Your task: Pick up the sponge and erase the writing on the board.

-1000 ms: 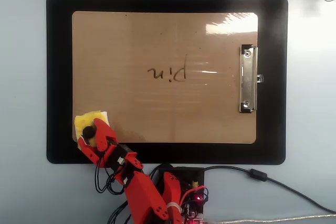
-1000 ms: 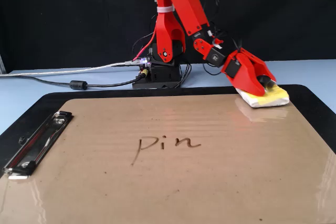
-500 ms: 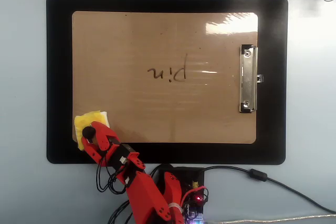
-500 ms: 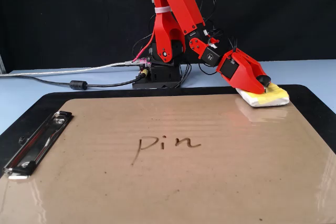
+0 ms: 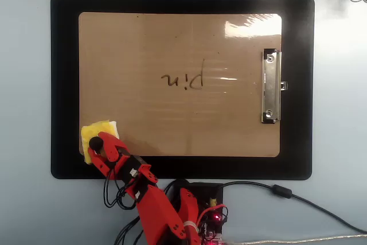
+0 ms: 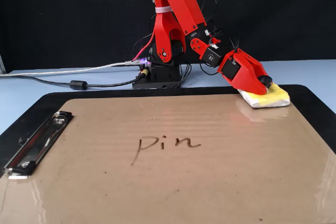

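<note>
Pale blue table (image 5: pixel 26 84) (image 6: pixel 31 95) carrying a black mat (image 5: pixel 63 84) (image 6: pixel 310 98) with rounded corners. The mat holds the tan glossy board (image 5: pixel 143 50) (image 6: pixel 173 192), which lies flat inside the mat's border on all sides in the overhead view. A silver clip (image 5: pixel 271 86) (image 6: pixel 31 148) sits on the board's right short side in the overhead view, on the left in the fixed view.

Red arm (image 5: pixel 157 216) (image 6: pixel 173 19) on a black base (image 5: pixel 198 190) (image 6: pixel 157 77) at the table edge just outside the mat, at the bottom of the overhead view and at the far side in the fixed view. Cables (image 5: pixel 298 199) (image 6: pixel 68 80) run from the base along the table.

The writing (image 5: pixel 183 80) (image 6: pixel 167 144), dark thin letters reading "pin", lies near the middle of the board, whole and unsmeared, well apart from the sponge.

The yellow sponge (image 5: pixel 94 132) (image 6: pixel 270 97) with white edging rests on the board's corner nearest the base: lower left in the overhead view, far right in the fixed view. Its edge reaches the mat.

The gripper (image 5: pixel 97 143) (image 6: pixel 264 84) is tilted down onto the sponge, tip touching the black knob (image 5: pixel 94 144) (image 6: pixel 265 81) on the sponge's top. The jaws show one on each side of the knob in the overhead view but overlap in the fixed view, so I cannot tell whether they are clenched on the knob or released.
</note>
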Motion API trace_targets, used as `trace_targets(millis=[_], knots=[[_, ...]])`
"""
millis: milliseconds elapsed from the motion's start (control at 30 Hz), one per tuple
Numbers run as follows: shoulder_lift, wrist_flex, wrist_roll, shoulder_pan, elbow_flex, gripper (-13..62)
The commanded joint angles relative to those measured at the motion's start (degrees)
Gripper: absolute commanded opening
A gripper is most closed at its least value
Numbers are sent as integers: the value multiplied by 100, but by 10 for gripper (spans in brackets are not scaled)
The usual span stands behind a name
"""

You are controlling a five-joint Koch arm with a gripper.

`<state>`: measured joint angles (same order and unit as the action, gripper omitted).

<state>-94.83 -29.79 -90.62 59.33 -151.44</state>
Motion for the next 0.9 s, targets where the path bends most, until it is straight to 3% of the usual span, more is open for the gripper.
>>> trace_targets(millis=[0,267,467,567,767,867], knots=[[-62,-211,-141,-88,62,-78],[-677,-167,-26,-1740,167,-79],[-606,149,1731,-4087,1099,-79],[-501,791,1863,-4764,1389,-79],[-1020,1450,1846,-5396,378,-79],[-668,1424,1846,-5537,431,-79]])
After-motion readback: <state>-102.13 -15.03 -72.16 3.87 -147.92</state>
